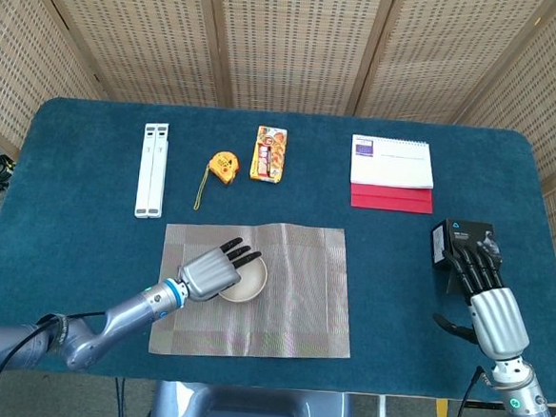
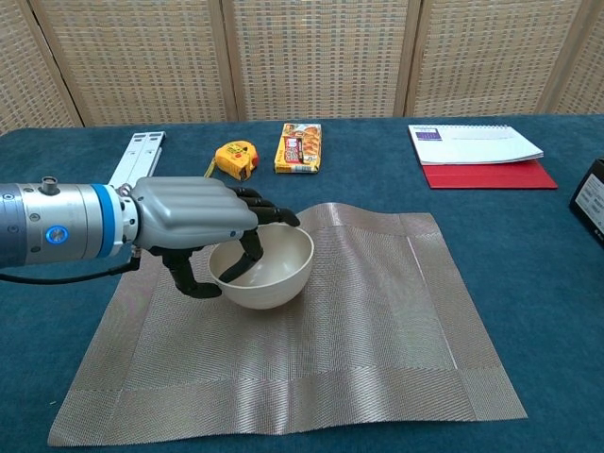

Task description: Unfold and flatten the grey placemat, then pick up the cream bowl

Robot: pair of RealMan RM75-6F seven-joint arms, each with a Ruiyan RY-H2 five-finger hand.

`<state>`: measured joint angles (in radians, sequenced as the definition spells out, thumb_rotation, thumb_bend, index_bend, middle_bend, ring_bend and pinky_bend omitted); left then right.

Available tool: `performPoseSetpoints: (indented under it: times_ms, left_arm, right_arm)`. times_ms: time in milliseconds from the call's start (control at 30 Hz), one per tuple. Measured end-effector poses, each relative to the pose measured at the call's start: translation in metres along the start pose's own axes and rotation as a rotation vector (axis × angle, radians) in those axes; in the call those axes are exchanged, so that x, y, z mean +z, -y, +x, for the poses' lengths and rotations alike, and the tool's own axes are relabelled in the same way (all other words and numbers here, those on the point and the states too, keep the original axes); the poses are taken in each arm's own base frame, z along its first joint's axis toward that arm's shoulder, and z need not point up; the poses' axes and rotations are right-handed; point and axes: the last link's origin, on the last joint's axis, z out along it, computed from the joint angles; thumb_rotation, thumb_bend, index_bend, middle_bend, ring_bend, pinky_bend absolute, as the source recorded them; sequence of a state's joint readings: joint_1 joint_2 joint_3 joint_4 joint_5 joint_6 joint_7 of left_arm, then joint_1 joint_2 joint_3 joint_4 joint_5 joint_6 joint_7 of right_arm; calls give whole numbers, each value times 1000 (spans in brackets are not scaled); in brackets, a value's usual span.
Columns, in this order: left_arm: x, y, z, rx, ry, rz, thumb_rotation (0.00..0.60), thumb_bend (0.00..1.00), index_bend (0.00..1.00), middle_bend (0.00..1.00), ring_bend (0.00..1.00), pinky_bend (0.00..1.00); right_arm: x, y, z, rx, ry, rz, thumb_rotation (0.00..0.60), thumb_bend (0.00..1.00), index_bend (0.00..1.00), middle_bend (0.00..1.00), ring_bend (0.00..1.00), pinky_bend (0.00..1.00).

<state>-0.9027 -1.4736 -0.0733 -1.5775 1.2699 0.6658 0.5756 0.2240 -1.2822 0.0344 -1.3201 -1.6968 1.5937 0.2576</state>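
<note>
- The robot's left hand [image 2: 193, 226], grey-backed with black fingers, held the round cream ceramic bowl [image 2: 263, 265] by its near rim: fingers [image 2: 253, 253] hooked inside the bowl, thumb outside underneath.
- The bowl sat directly under the fingertips, over the left-centre part of the grey woven rectangular placemat [image 2: 377, 311]; whether its base touched the mat or hung just above could not be told from either view.
- The placemat lay opened out on the blue cloth-covered surface [image 1: 78, 204], spreading ahead of and to the right of the left hand. A low ridge remained at its far edge, just beyond the fingertips.
- The right hand [image 1: 480, 297] rested far to the right, well apart from the mat, fingers stretched over a small black box [image 1: 459, 240]. It was not gripping the box.
- To do this step well, I judged the rim pinch should stay firm and the bowl level, since a grip on one side lets the far side dip.
- Any lift would best go straight up, so the base did not drag the mat into a new wrinkle.
- The thumb under the wall needed to stay clear of the weave.
- Beyond the hand lay a yellow tape measure [image 2: 234, 159], a snack packet [image 2: 298, 147] and a white folding stand [image 2: 137, 157], all well clear.
</note>
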Motion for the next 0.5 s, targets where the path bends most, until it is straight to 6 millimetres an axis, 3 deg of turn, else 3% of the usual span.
performPoseSetpoints:
  times_ms: [67,133,200,267,333,500]
  left_arm:
    - [-1,-3,-1,15,4,0,600,419,634,0,0,0]
    - [-2,-5,-2,31,9,3,600,368,474,0,0,0]
    - [-4,-8,-2,40,12,8,600,209,172,0,0,0]
    - [-7,-9,-2,36,12,12,600,80,22,0,0,0]
    - [-10,-8,-1,33,9,16,600,29,0,0,0,0]
    - [-17,-4,5,9,-21,29,600,25,0,0,0,0]
  right_arm:
    - [0,0,0,1,0,0,600,0,78,0,0,0]
    - [0,0,1,1,-2,1,600,0,78,0,0,0]
    - [0,1,1,2,-2,1,600,0,78,0,0,0]
    - [0,1,1,4,-2,2,600,0,78,0,0,0]
    - [0,2,1,5,-2,4,600,0,77,0,0,0]
    - [0,4,1,7,-2,8,600,0,78,0,0,0]
